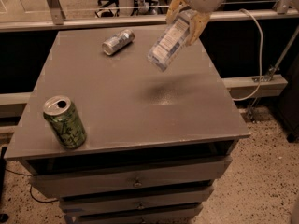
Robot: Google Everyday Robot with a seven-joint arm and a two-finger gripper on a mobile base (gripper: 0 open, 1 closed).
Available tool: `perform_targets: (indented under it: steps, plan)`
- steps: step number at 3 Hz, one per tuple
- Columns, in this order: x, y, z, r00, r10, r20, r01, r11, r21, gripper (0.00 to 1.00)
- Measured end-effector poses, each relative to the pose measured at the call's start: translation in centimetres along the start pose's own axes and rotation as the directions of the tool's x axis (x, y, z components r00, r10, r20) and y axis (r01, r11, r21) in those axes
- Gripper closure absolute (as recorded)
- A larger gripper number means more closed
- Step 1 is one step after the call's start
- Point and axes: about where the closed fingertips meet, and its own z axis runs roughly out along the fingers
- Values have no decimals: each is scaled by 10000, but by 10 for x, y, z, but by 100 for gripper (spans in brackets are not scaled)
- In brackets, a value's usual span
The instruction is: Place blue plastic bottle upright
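The blue plastic bottle (169, 43) is clear with a pale label and hangs in the air, tilted, its base pointing down-left over the grey table top (131, 97). My gripper (187, 17) is at the top of the view, its tan fingers (198, 26) shut around the bottle's upper part. The bottle's cap end is hidden between the fingers. The bottle casts a shadow on the table below it.
A green patterned can (64, 122) stands upright at the table's front left. A small silver can (117, 41) lies on its side at the back. The table has drawers (135, 181) in front. A white cable (258, 55) hangs at the right.
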Motion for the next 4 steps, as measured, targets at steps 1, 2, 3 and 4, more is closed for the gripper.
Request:
perform_targets:
  steps: [1, 2, 3, 4]
  plan:
    - [-2, 0, 2, 9968, -793, 56, 793, 9969, 11, 100]
    - [-16, -8, 7, 9881, -1409, 614, 1399, 9900, 205, 100]
    - [-35, -16, 21, 9377, -2732, 2147, 2542, 9606, 1123, 100]
    - [-53, -31, 21, 8205, -4831, 3057, 4331, 8743, 2193, 100]
